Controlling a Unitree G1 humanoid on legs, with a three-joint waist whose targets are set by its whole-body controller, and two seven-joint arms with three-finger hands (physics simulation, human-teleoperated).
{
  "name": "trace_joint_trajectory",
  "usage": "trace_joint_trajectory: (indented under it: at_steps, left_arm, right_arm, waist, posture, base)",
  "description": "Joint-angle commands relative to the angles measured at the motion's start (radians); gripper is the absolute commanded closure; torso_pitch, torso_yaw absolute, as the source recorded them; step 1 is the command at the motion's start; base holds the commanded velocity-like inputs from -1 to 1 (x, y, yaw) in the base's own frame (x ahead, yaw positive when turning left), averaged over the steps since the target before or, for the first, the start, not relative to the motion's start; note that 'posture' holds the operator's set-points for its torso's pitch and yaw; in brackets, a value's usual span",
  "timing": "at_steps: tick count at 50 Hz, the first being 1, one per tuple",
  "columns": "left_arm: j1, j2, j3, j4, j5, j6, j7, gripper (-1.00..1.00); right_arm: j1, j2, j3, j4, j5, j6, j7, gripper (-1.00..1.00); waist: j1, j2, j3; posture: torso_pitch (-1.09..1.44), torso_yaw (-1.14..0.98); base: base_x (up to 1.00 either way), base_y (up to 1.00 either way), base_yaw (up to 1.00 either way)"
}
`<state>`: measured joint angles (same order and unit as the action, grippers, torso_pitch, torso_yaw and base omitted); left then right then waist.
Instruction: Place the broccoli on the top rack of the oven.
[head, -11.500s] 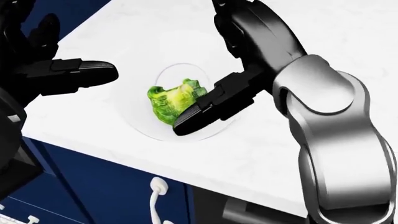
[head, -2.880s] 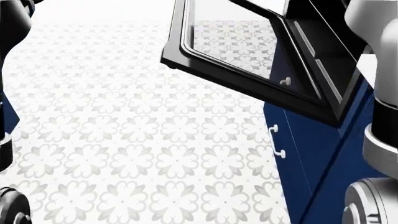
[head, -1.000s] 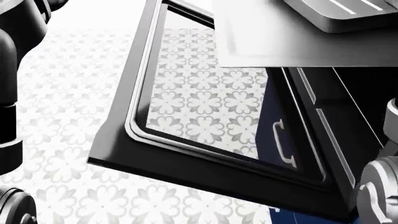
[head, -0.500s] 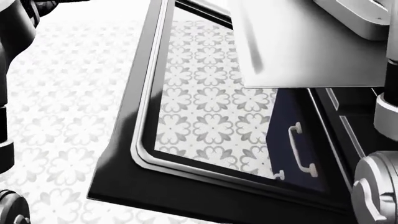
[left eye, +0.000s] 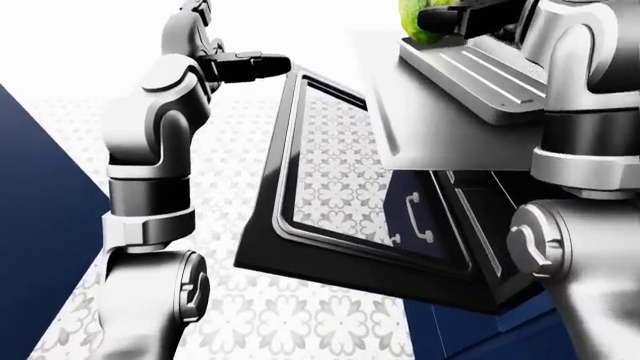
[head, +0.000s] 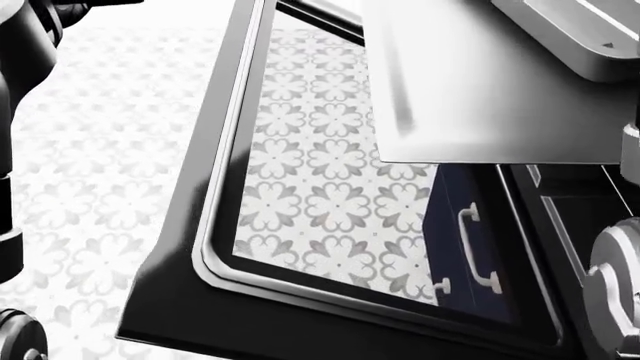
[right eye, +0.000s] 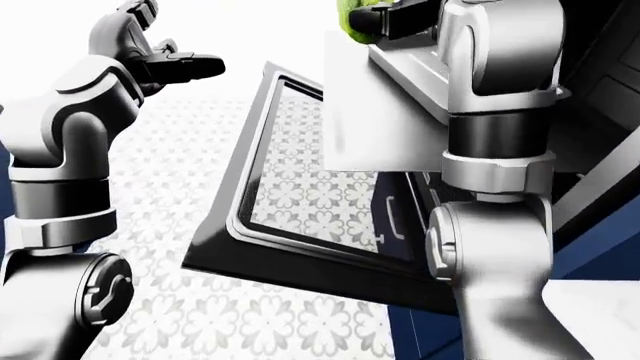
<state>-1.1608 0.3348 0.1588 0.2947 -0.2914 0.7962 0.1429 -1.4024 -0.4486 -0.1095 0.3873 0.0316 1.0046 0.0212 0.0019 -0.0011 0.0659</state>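
Note:
The green broccoli (left eye: 418, 21) shows at the top edge of the left-eye view, held in the black fingers of my right hand (left eye: 455, 16). It hangs just above the left end of a ribbed grey tray (left eye: 480, 75) that rests on a flat silver rack (left eye: 440, 127) pulled out of the oven. The broccoli (right eye: 352, 19) also shows in the right-eye view. The black oven door (left eye: 340, 247) hangs open below the rack. My left hand (left eye: 255, 66) is raised at the left of the door, fingers open and empty. The head view shows the door and the rack (head: 480, 97).
A patterned tile floor (left eye: 260, 322) lies under and left of the open door. Dark blue cabinet drawers with white handles (head: 470, 247) stand under the oven, at the door's right. A dark blue cabinet side (left eye: 40, 225) fills the left edge of the left-eye view.
The broccoli has gone from the plate on the counter to my right hand above the oven rack. The head view has since shifted slightly over the open door, so the camera moved.

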Motion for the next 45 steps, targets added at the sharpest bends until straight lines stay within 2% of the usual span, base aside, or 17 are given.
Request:
trace_joint_trajectory:
  at_steps: [1, 12, 16, 19, 26, 36, 45]
  left_arm:
    - [-0.043, 0.013, 0.007, -0.032, -0.001, -0.033, -0.003, -1.00]
    - [-0.045, 0.022, 0.010, -0.022, -0.002, -0.036, -0.006, -1.00]
    - [-0.050, 0.019, 0.009, -0.018, -0.004, -0.037, -0.005, -1.00]
    - [-0.046, 0.018, 0.009, -0.013, -0.004, -0.045, -0.006, -1.00]
    - [-0.047, 0.020, 0.009, -0.004, -0.003, -0.051, -0.008, -1.00]
    - [-0.057, 0.011, 0.002, 0.004, 0.003, -0.053, -0.008, -1.00]
    - [-0.048, 0.011, 0.005, -0.006, 0.002, -0.047, -0.007, -1.00]
  right_arm:
    - [-0.067, -0.021, -0.006, -0.023, -0.032, -0.026, 0.032, 1.00]
    - [-0.215, -0.083, 0.045, 0.130, -0.208, -0.002, 0.235, 1.00]
    - [-0.279, -0.095, 0.047, 0.252, -0.275, -0.063, 0.304, 1.00]
    - [-0.337, -0.110, 0.056, 0.396, -0.336, -0.161, 0.325, 1.00]
    - [-0.362, -0.125, 0.022, 0.581, -0.416, -0.309, 0.290, 1.00]
    - [-0.341, -0.143, -0.007, 0.671, -0.445, -0.410, 0.231, 1.00]
    - [-0.305, -0.150, -0.037, 0.741, -0.423, -0.561, 0.079, 1.00]
  waist:
    - [-0.001, -0.001, -0.039]
    - [0.000, 0.004, -0.033]
    - [-0.001, 0.006, -0.031]
    - [-0.003, 0.008, -0.030]
    - [-0.003, 0.009, -0.031]
    - [0.001, 0.007, -0.033]
    - [0.000, 0.005, -0.036]
  posture:
    - [0.00, 0.00]
    - [0.00, 0.00]
    - [0.00, 0.00]
    - [0.00, 0.00]
    - [0.00, 0.00]
    - [0.00, 0.00]
    - [0.00, 0.00]
  base:
    - [0.00, 0.00, 0.00]
    - [0.00, 0.00, 0.00]
    - [0.00, 0.00, 0.00]
    - [0.00, 0.00, 0.00]
    - [0.00, 0.00, 0.00]
    - [0.00, 0.00, 0.00]
    - [0.00, 0.00, 0.00]
